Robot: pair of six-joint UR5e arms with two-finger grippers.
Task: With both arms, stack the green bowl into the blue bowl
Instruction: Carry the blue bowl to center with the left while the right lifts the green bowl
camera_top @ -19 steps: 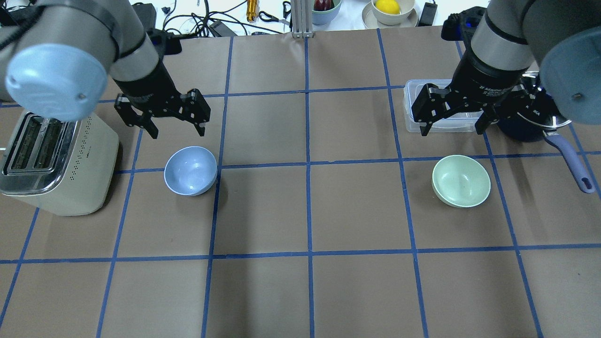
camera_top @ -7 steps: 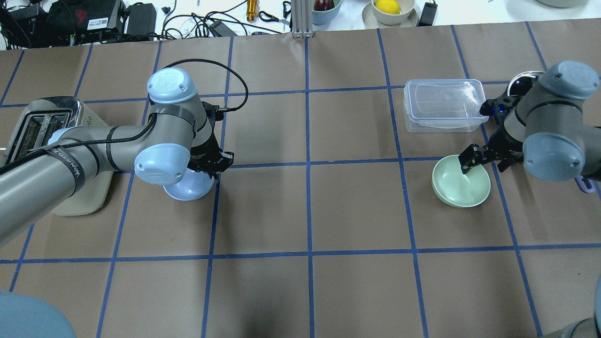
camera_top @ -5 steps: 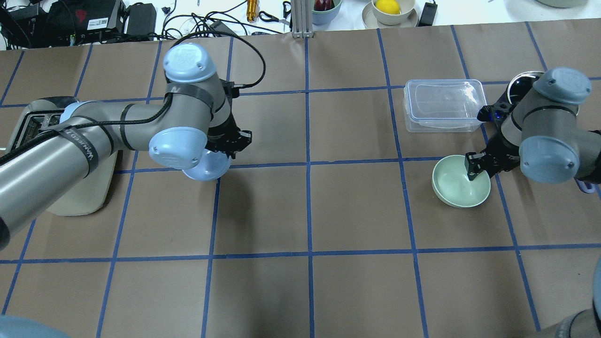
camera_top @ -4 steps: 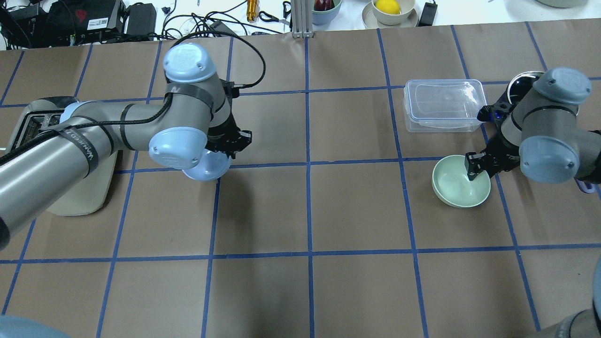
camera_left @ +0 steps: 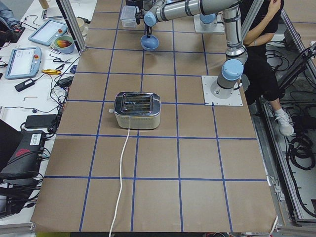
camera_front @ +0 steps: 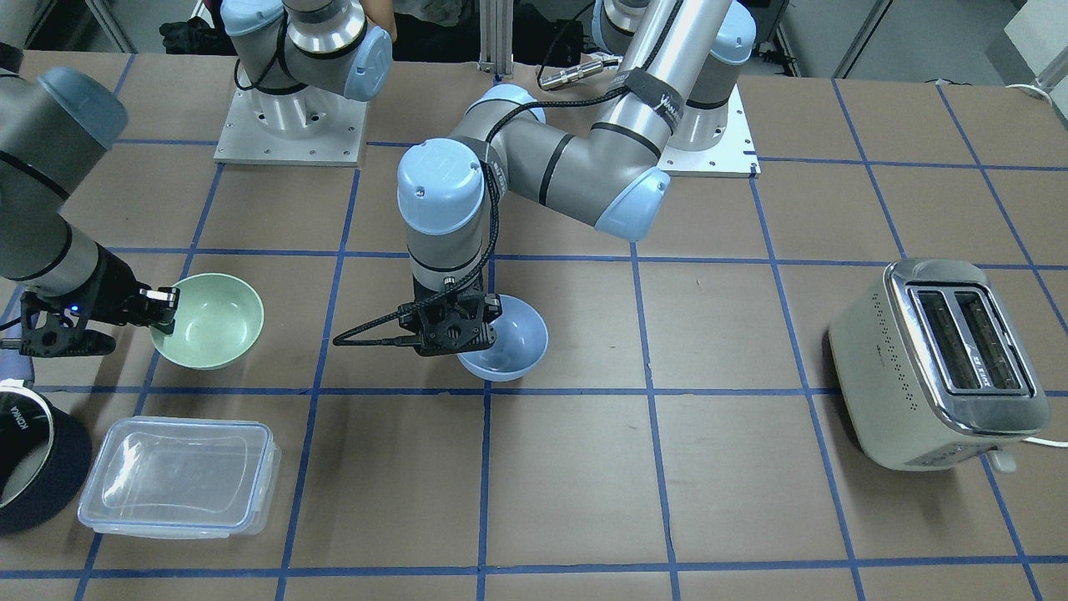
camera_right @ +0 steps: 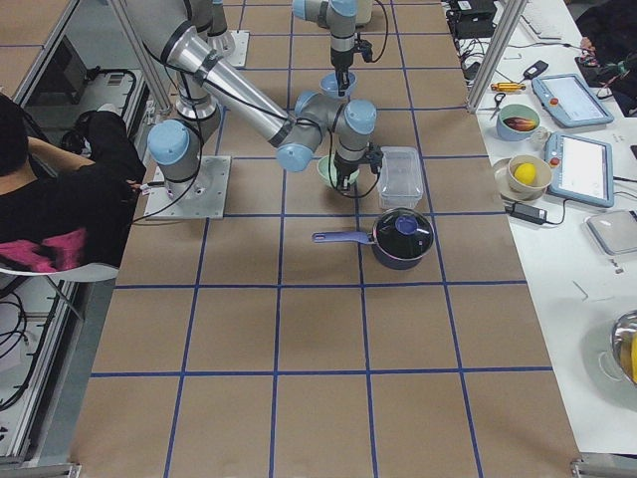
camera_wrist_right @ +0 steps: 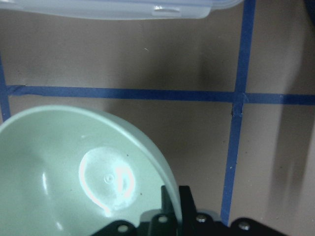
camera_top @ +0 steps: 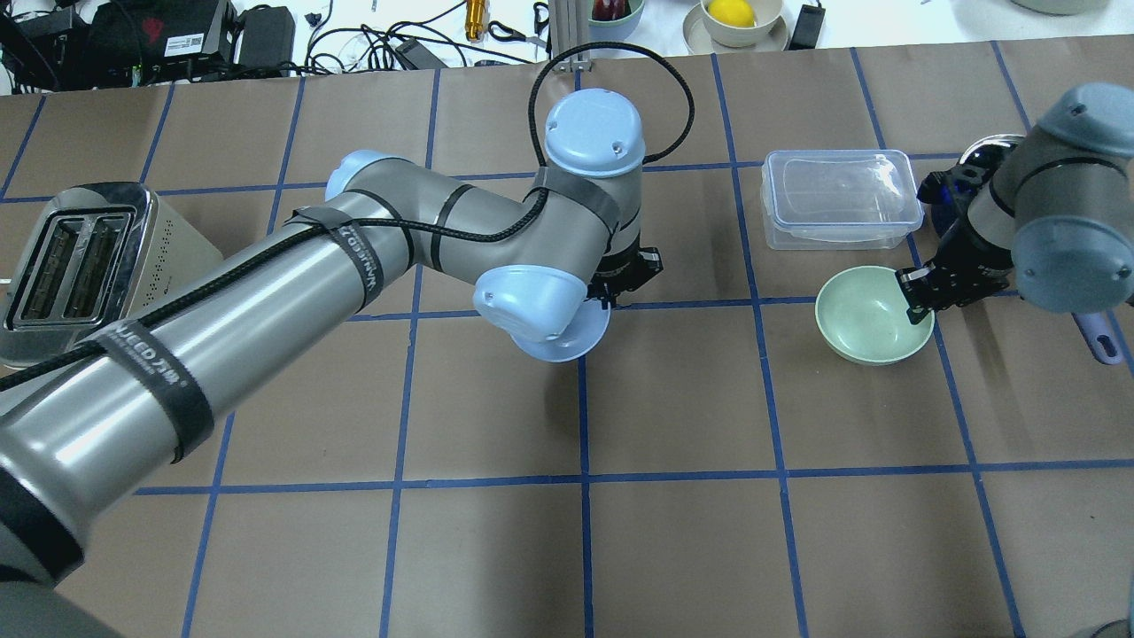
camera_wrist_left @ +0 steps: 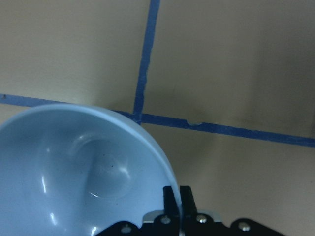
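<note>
The blue bowl (camera_front: 511, 340) hangs from my left gripper (camera_front: 467, 334), which is shut on its rim near the table's middle. In the overhead view my left arm covers most of this bowl (camera_top: 580, 341). The left wrist view shows the fingers (camera_wrist_left: 172, 199) pinching the rim of the blue bowl (camera_wrist_left: 74, 172) over a tape crossing. My right gripper (camera_front: 163, 309) is shut on the rim of the green bowl (camera_front: 215, 321). The green bowl (camera_top: 866, 315) is at the table's right in the overhead view, with the right gripper (camera_top: 917, 304) on its right rim. The right wrist view shows the same grip on it (camera_wrist_right: 74, 167).
A cream toaster (camera_top: 80, 257) stands at the far left. A clear plastic container (camera_top: 837, 195) lies just behind the green bowl. A dark pot (camera_front: 33, 459) with a purple handle (camera_top: 1097, 337) is beside my right arm. Bare brown table lies between the two bowls.
My left arm shut on the blue bowl and carried it right, toward the table's middle. My right gripper came down, shut on the green bowl's rim, and shifted the bowl slightly back.
</note>
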